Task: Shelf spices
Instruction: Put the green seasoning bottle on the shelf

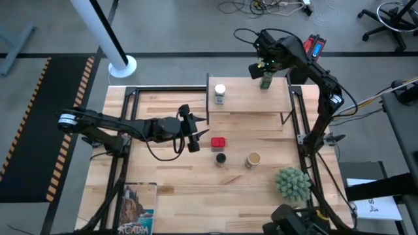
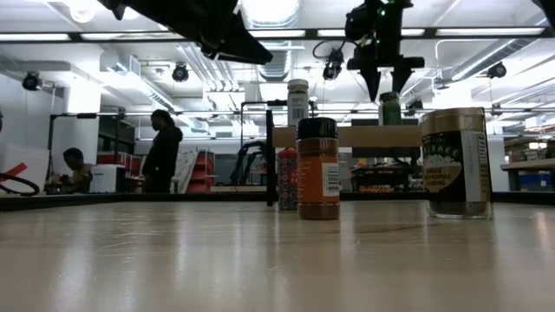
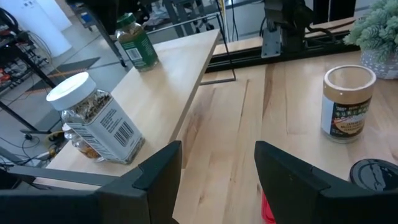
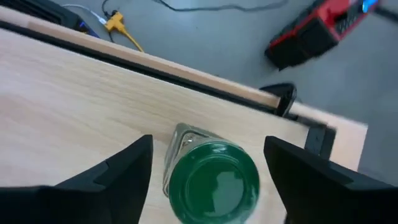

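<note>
Two spice jars stand on the shelf (image 1: pixel 251 99), three containers wait on the table in front of it.

The right gripper (image 1: pixel 264 70) hangs just above the green-lidded jar (image 1: pixel 266 81) at the shelf's far right corner, fingers spread wide and clear of the lid. The white-lidded jar (image 1: pixel 220 93) stands upright at the shelf's left end. In front of the shelf, the left gripper (image 1: pixel 192 132) hovers open and empty beside the red square tin (image 1: pixel 218 142), with the black-lidded jar (image 1: pixel 221 158) and tan cylinder (image 1: pixel 253 159) nearby.
</note>
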